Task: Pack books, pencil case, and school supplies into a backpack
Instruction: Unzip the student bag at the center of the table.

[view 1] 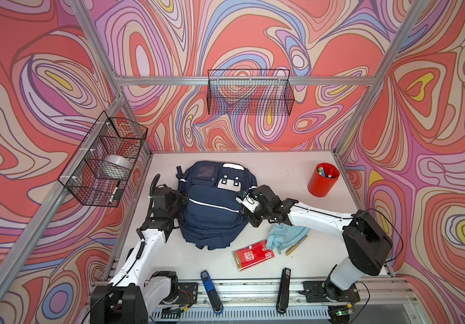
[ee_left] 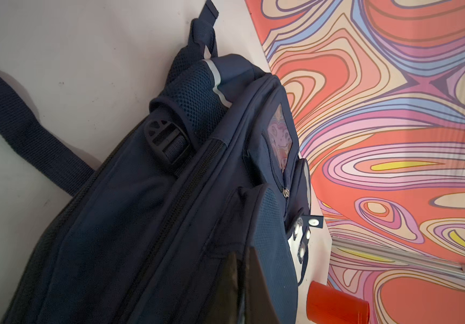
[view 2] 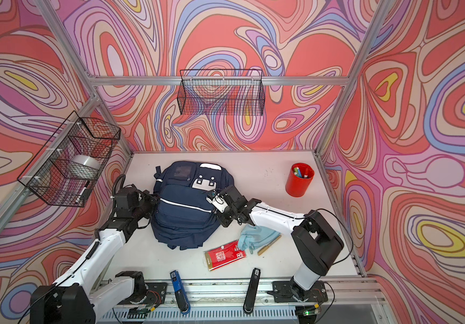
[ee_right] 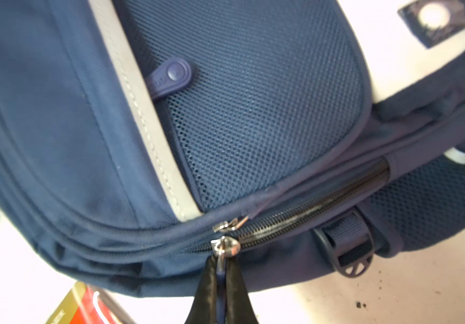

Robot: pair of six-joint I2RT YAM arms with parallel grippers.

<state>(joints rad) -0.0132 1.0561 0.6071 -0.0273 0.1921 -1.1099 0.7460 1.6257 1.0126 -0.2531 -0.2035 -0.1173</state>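
On the left half of the white table (view 1: 281, 174) lies the navy backpack (view 1: 211, 213), front pockets and white patch facing up, with an arm at each flank. The right gripper (ee_right: 221, 263) sits at the bag's right side, and the right wrist view shows its two black fingers pressed fully together on the thin navy pull tab (ee_right: 220, 280) that hangs from a silver zip slider (ee_right: 225, 246). The zip's dark teeth show along the stretch running away from the slider. The left gripper (ee_left: 244, 261) is against the opposite side, its dark fingers brought together at the edge of the mesh side pocket. Whether any fabric is caught between them cannot be told. To the right of the backpack, the light-blue pencil case (view 1: 281, 234) rests on the table, partly hidden under the right arm. A flat red packet (view 1: 253, 256) lies at its near end, touching it, and a tan pen-like stick (view 1: 296, 245) lies just beside it on the side away from the bag. A blue stapler (view 1: 211, 291) and a black stapler (view 1: 284, 290) lie at the front edge, well apart. A red cup of markers (view 1: 323, 179) stands near the far right corner.
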